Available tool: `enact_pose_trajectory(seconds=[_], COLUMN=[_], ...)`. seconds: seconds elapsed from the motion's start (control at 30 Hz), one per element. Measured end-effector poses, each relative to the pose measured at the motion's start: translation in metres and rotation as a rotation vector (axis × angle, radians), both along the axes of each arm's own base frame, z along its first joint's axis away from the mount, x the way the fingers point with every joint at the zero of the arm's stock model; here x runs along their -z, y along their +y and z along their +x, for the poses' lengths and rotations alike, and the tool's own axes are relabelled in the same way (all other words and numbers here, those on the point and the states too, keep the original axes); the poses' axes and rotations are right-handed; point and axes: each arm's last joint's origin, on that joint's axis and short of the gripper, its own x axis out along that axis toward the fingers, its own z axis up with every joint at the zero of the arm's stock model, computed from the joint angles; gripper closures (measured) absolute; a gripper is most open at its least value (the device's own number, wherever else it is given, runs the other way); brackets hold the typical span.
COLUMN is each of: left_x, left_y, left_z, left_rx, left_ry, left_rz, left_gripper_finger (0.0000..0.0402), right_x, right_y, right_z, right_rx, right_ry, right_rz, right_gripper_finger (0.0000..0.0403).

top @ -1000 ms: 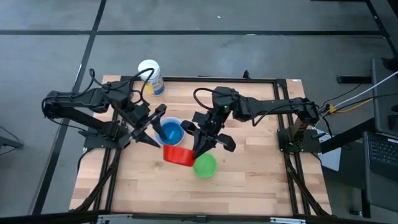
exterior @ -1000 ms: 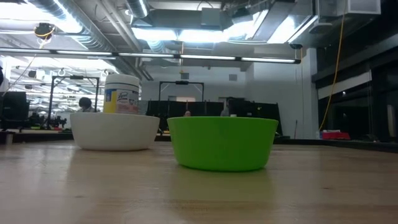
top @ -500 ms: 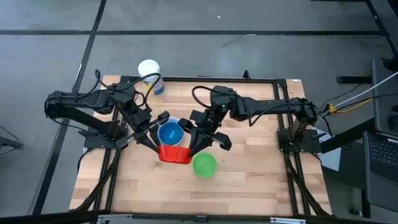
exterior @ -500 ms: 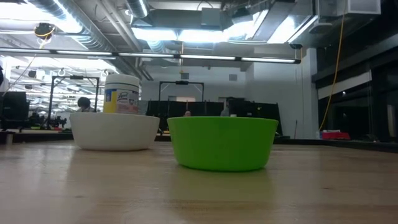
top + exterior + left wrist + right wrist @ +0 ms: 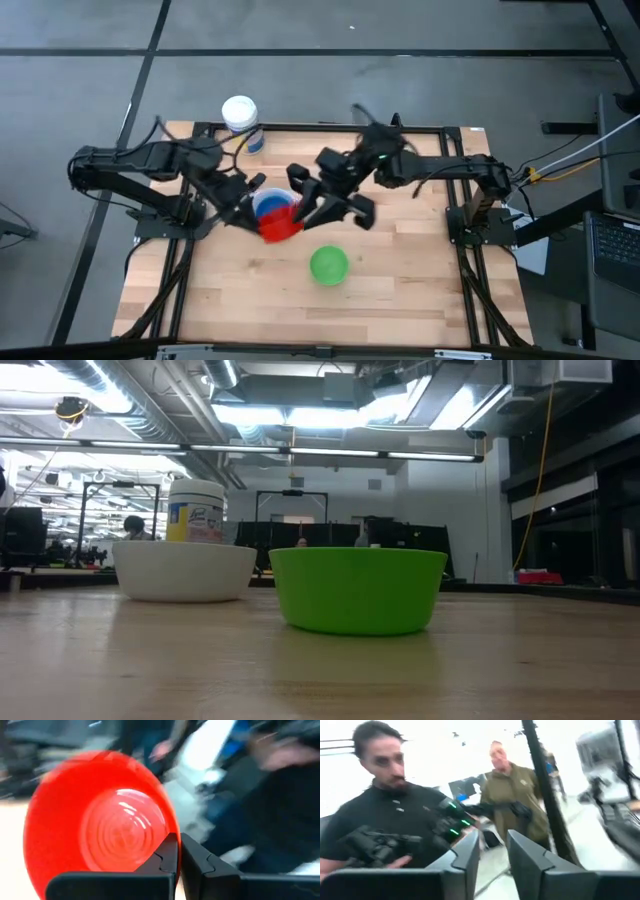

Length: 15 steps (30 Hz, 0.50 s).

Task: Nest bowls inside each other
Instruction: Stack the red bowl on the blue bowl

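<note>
My left gripper (image 5: pixel 258 212) is shut on a red bowl (image 5: pixel 282 226), which hangs tipped above the table's middle. Just beyond it a blue bowl (image 5: pixel 268 203) sits nested in the white bowl (image 5: pixel 185 572), which rests on its base on the table. The green bowl (image 5: pixel 328 265) stands alone on its base nearer the front edge. My right gripper (image 5: pixel 318 205) hovers open just right of the red bowl, with nothing between its fingers (image 5: pixel 470 855). My left gripper pinches the red bowl's rim (image 5: pixel 169 831) between its two fingers, one finger (image 5: pixel 167 854) on the inner side and the other outside. The fingers come roughly level from the table's left. The bowl is lifted clear and tipped, its mouth facing the wrist.
A white-lidded cylindrical container (image 5: pixel 241 120) stands at the far left of the table. People (image 5: pixel 512 795) stand in the room beyond the table. Bare wood lies along the front edge (image 5: pixel 320 320) and at the right.
My left gripper has shut on the red bowl's rim, and my right gripper, which held the bowl, has opened, let go and risen toward the far right. The red bowl has moved from beside the green bowl toward the white bowl and is tipped further.
</note>
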Motion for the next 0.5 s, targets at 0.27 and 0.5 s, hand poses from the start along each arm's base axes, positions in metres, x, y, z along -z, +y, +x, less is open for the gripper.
enact_pose_trajectory(seconds=[0.27,0.5], left_x=[0.038,0.102], left_y=[0.019,0.022], left_z=[-0.012,-0.009], left_rx=[-0.200,-0.251], left_ry=[0.334,0.595], left_rz=[0.195,0.302], left_gripper_finger=[0.0400,0.0400], right_x=[-0.035,-0.057], right_y=[0.001,0.007], right_z=[-0.013,-0.027], right_rx=[-0.014,-0.071], right_ry=[-0.061,-0.057], right_rz=[0.011,-0.023], right_gripper_finger=[0.0263,0.0284])
